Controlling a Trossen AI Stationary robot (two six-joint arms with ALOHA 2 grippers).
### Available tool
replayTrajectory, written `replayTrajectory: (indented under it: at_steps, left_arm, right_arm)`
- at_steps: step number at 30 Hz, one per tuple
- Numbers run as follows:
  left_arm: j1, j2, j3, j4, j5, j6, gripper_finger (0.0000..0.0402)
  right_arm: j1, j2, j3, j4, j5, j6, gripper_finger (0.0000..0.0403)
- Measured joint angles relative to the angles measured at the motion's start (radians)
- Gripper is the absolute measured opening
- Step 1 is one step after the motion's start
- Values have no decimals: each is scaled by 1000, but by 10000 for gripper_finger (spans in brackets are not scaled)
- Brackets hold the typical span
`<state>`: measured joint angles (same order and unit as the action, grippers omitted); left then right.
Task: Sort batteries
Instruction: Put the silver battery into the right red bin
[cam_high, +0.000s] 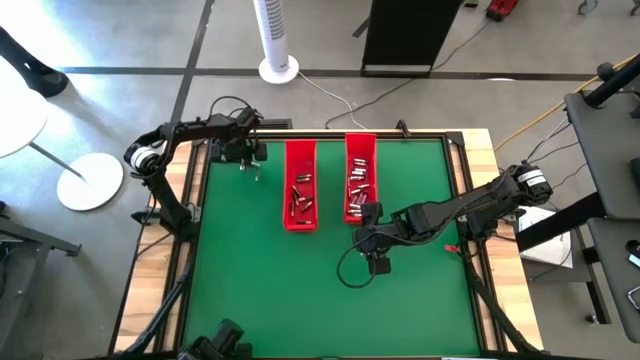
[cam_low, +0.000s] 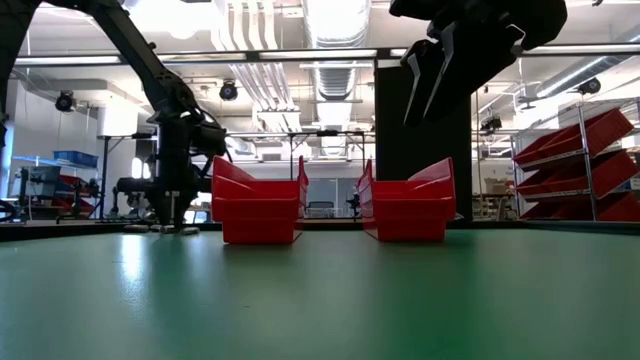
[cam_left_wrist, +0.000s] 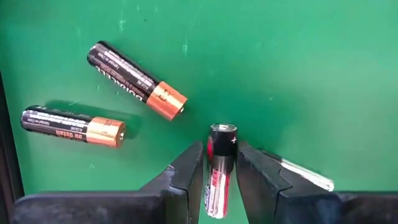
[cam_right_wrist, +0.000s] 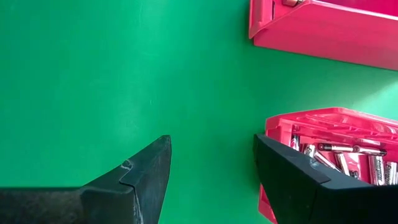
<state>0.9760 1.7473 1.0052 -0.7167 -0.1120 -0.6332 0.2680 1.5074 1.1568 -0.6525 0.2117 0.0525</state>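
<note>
Left hand low at worktop's far left, clamped on one battery. Three loose batteries lie near. Right hand high by right tray, fingers apart, empty. More batteries in both trays.

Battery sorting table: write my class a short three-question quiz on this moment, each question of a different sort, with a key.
1. True or false: the left pincer is shut on a black and red battery.
2. How many copper-tipped batteries lie loose on the green mat in the left wrist view?
3. Multiple choice: the right pincer is A) shut on a battery, B) open with nothing between its fingers, near the end of the right-hand red tray, C) inside the left-hand red tray.

Key
1. True.
2. Two.
3. B.
</note>
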Motion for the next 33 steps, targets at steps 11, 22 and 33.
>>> replayTrajectory:
  at_steps: [11, 22, 33]
  left_arm:
    - [-5, -2, -2, -7, 3, 33, 19]
    - [-6, -18, -6, -87, 22, 71, 19]
    - [-35, -97, -6, -158, 21, 110, 19]
  right_arm:
    - [0, 0, 0, 0, 0, 13, 219]
    - [0, 0, 0, -20, 0, 28, 219]
    - [0, 0, 10, -21, 0, 27, 219]
